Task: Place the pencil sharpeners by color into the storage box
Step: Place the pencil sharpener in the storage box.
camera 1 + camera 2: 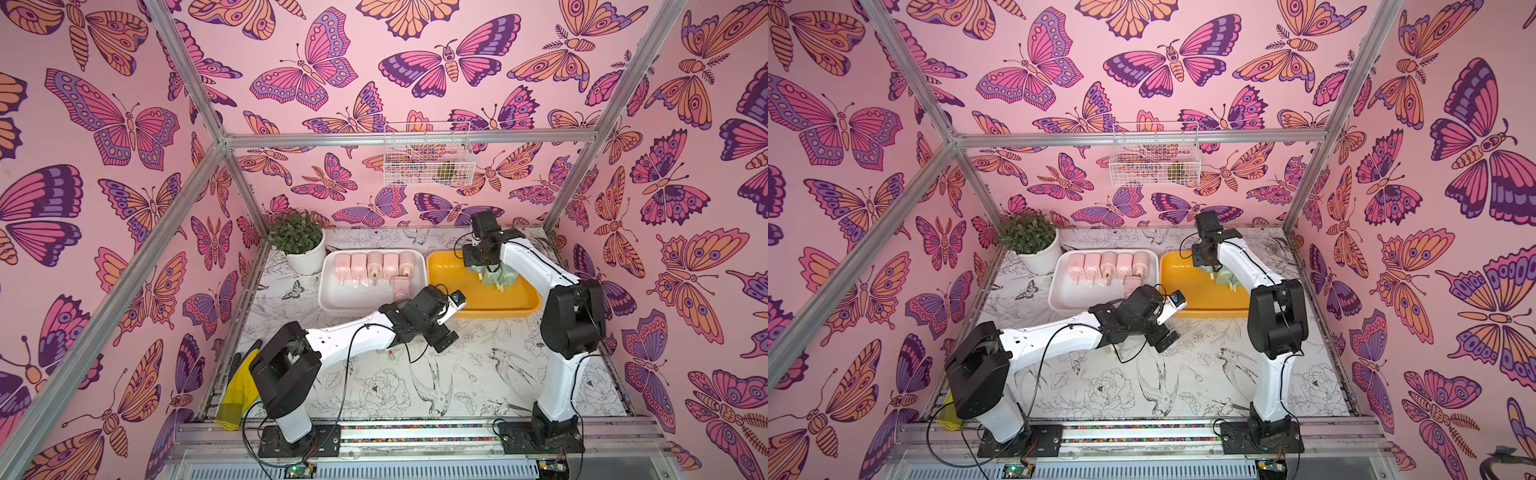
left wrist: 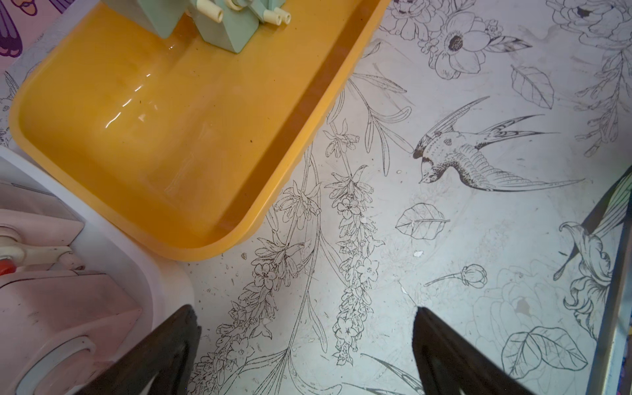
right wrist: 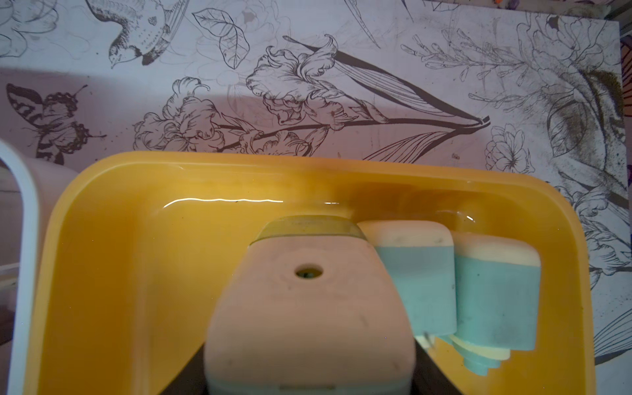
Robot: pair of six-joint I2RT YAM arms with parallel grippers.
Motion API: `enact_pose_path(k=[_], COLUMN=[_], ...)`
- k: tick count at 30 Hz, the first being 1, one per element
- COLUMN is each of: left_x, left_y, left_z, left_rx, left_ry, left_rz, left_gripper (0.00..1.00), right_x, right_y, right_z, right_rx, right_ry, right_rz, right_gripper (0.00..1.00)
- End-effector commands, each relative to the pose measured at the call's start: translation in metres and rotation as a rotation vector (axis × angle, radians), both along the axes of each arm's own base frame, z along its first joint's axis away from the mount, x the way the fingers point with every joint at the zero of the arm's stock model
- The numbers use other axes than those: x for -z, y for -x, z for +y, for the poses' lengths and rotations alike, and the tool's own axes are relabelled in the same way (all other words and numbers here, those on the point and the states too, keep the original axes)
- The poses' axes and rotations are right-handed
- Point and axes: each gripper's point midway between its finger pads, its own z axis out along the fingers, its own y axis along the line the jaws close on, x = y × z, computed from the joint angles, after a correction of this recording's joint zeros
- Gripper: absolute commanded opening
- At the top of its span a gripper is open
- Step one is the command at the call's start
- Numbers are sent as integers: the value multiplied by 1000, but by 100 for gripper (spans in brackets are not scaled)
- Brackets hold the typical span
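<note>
Several pale pink pencil sharpeners [image 1: 376, 264] stand in a row in the white storage box [image 1: 332, 291], and one more [image 1: 401, 286] lies in front of them. Mint green sharpeners [image 1: 500, 277] stand in the yellow storage box [image 1: 444, 270]. My right gripper [image 1: 478, 266] hangs over the yellow box, shut on a green sharpener [image 3: 307, 290] whose cream end with a hole faces the wrist camera. Two other green ones [image 3: 420, 273] stand right beside it. My left gripper [image 2: 304, 314] is open and holds nothing, above the printed table by the near corners of both boxes [image 2: 171, 136].
A potted plant [image 1: 297, 237] stands at the back left next to the white box. A wire basket [image 1: 426, 158] hangs on the back wall. A yellow glove [image 1: 239, 386] lies at the table's left edge near the left arm's base.
</note>
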Motion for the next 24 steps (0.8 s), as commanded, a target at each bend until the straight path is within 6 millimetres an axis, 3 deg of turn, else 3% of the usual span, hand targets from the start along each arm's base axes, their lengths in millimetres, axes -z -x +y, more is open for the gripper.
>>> enact_pose_path(k=[1,14,24], left_x=[-10,-20,-18], left_y=[-4,-15,-17], left_z=[0,4,5], left_rx=[-46,-128,-134], left_ry=[54,120,112], left_rz=[-22,-78,-82], left_gripper=[100,100,100], right_x=[4,30,44], right_y=[-2,-15,-8], right_z=[-2,-4,-13], right_rx=[-29,24,89], right_ry=[43,74,117], right_rz=[45,111,204], right_gripper=[0,0,16])
